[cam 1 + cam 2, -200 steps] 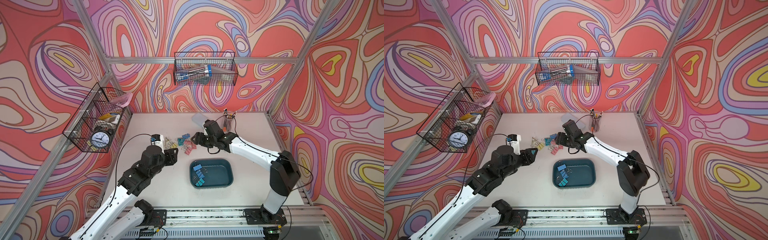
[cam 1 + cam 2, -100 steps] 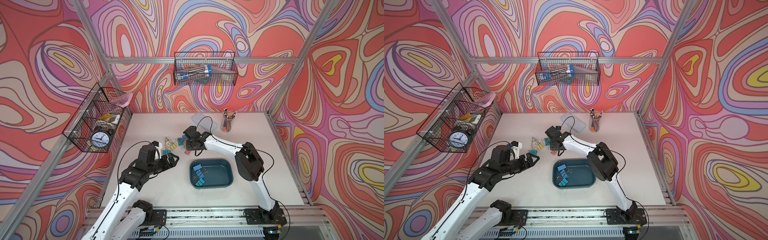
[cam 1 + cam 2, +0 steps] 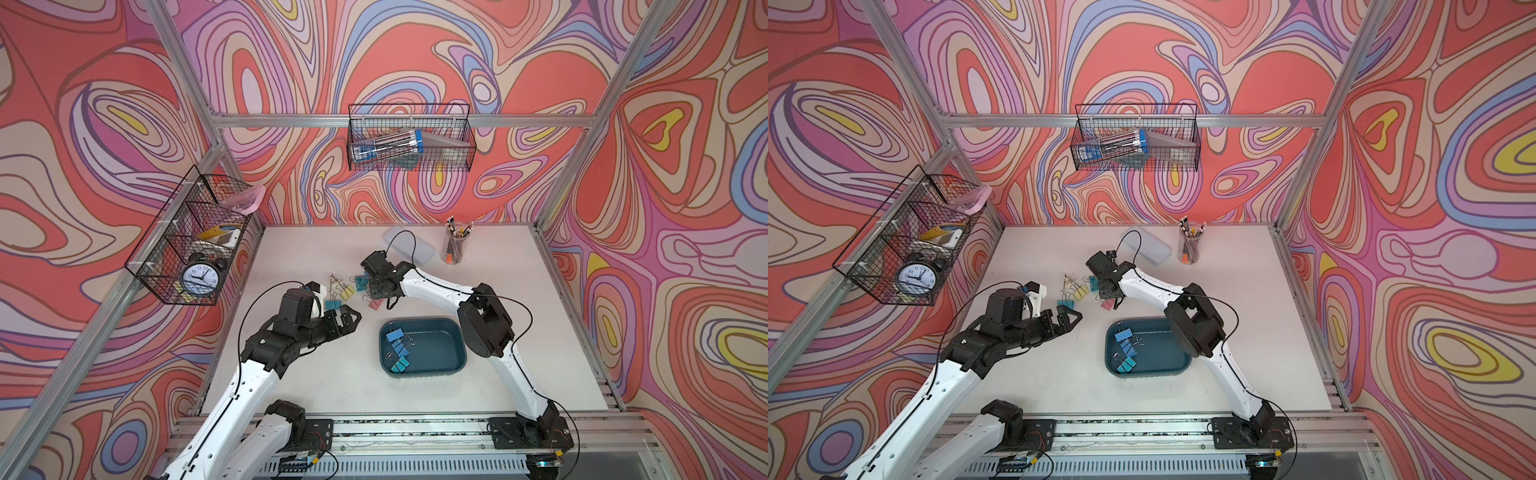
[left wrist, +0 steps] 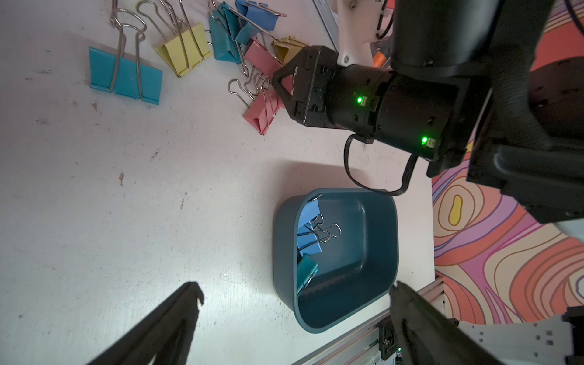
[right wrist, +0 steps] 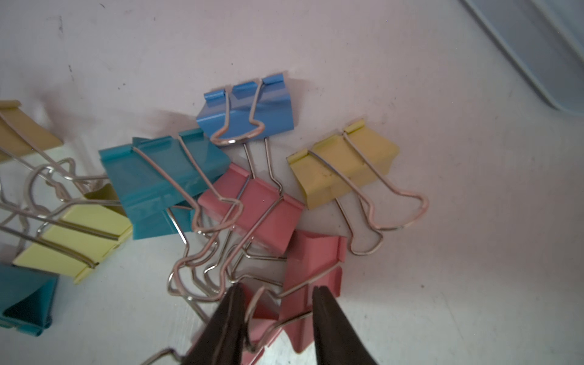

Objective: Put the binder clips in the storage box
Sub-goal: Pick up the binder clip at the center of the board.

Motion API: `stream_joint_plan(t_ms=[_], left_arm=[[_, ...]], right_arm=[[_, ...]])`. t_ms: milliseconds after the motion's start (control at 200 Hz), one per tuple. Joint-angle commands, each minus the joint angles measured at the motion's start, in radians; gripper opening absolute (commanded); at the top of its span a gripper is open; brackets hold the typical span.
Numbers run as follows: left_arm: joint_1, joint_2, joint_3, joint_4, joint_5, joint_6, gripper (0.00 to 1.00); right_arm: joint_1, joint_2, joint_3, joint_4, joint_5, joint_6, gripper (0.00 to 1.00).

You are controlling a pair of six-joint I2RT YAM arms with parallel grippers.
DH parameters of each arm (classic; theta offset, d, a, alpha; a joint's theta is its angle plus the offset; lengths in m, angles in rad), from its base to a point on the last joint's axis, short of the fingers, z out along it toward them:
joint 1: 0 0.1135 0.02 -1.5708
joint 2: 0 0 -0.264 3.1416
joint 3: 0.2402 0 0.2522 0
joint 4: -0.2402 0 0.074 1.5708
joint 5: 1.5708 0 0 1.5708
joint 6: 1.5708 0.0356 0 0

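Note:
Several pastel binder clips lie heaped on the table, among them a yellow one [image 3: 347, 291], a teal one [image 3: 332, 304] and a pink one [image 3: 375, 304]. My right gripper [image 5: 278, 303] points down into the heap, closing on a pink binder clip [image 5: 311, 268] that still rests on the table. The dark teal storage box [image 3: 440, 345] sits nearer the front, with blue clips [image 3: 394, 336] and a teal clip [image 3: 400, 363] at its left end. My left gripper [image 3: 351, 321] hovers left of the box, open and empty; the left wrist view shows the box [image 4: 363, 252] ahead of it.
A pale translucent lidded case [image 3: 409, 249] and a clear cup of pencils [image 3: 456, 247] stand at the back of the table. Wire baskets hang on the back wall [image 3: 409, 141] and the left wall [image 3: 195, 241], the latter holding an alarm clock [image 3: 199, 276].
My right gripper moved left into the clip heap and its jaws narrowed onto the pink clip. My left gripper opened wide and shifted slightly.

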State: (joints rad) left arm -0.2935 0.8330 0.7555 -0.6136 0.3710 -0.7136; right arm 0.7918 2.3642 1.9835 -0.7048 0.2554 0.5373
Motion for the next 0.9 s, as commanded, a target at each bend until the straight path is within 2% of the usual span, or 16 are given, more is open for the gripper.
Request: stream_joint_plan(t_ms=[0, 275, 526, 736, 891], left_arm=[[0.007, 0.003, 0.004, 0.008, -0.004, 0.02, 0.99], [0.007, -0.012, -0.002, -0.002, -0.013, 0.015, 0.99], [0.007, -0.035, -0.008, 0.0, -0.014, 0.006, 0.99], [0.007, -0.037, -0.013, 0.025, 0.022, 0.017, 0.99], [0.007, -0.037, -0.015, 0.064, 0.068, 0.037, 0.99]], right_arm=[[0.0, 0.019, 0.023, -0.024, 0.052, -0.019, 0.31], [0.0, -0.041, -0.046, -0.006, 0.106, -0.019, 0.16], [-0.002, -0.127, -0.119, 0.038, 0.104, -0.009, 0.0], [-0.002, -0.266, -0.215, 0.103, 0.059, 0.013, 0.0], [-0.002, -0.452, -0.348, 0.15, 0.008, 0.045, 0.0]])
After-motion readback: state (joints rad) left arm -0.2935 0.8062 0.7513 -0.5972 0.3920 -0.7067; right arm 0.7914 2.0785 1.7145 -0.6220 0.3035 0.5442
